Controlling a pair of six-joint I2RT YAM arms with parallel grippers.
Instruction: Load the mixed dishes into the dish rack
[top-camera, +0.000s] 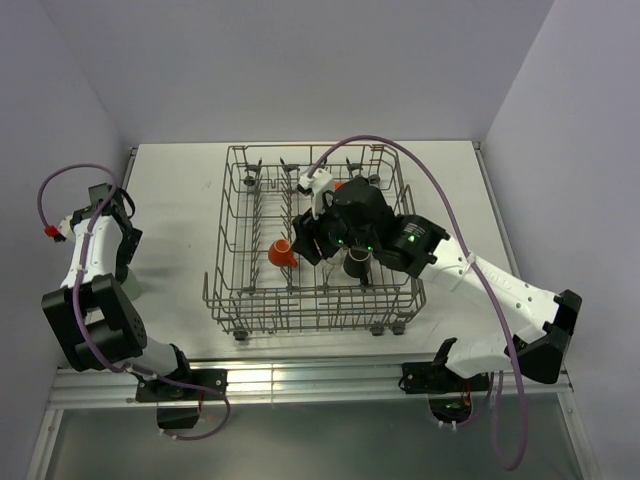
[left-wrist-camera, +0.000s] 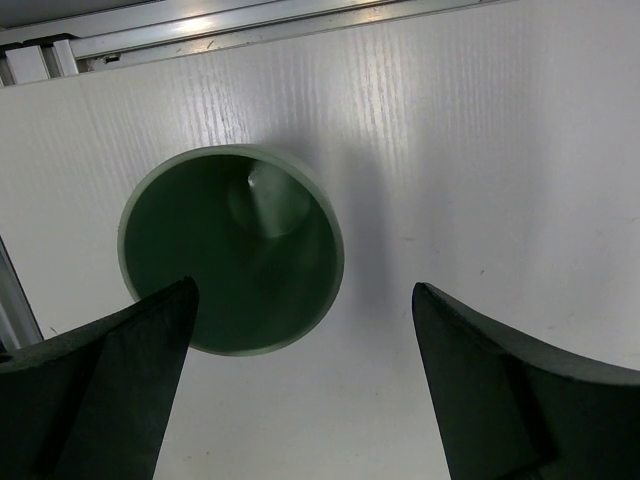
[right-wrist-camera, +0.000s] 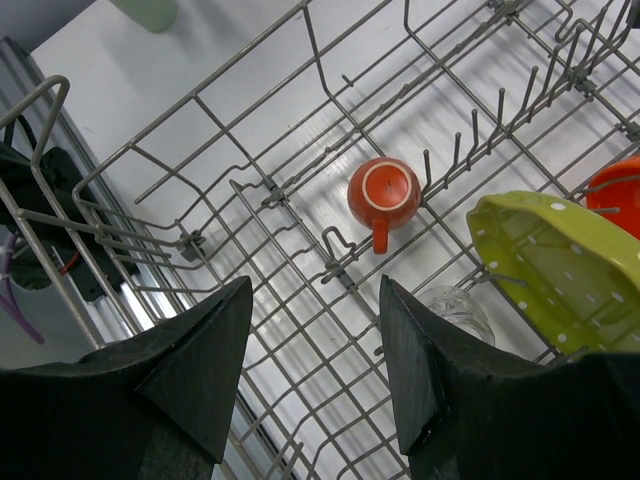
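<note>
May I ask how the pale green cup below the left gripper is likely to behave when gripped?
The pale green cup looks rigid and thick-rimmed, so it probably won't flex. Its smooth round wall may slip in the open left gripper. Standing upright on the table, it might tip if nudged.

- Top external: fixed, high behind the arm bases, looking down and forward over the whole table (top-camera: 170, 200) and dish rack (top-camera: 235, 262).
- Left wrist: close, looking straight down on the pale green cup (left-wrist-camera: 230, 262) standing on the table.
- Right wrist: close above the rack's interior; shares the small orange handled cup (right-wrist-camera: 384, 195) with the top view.
</note>
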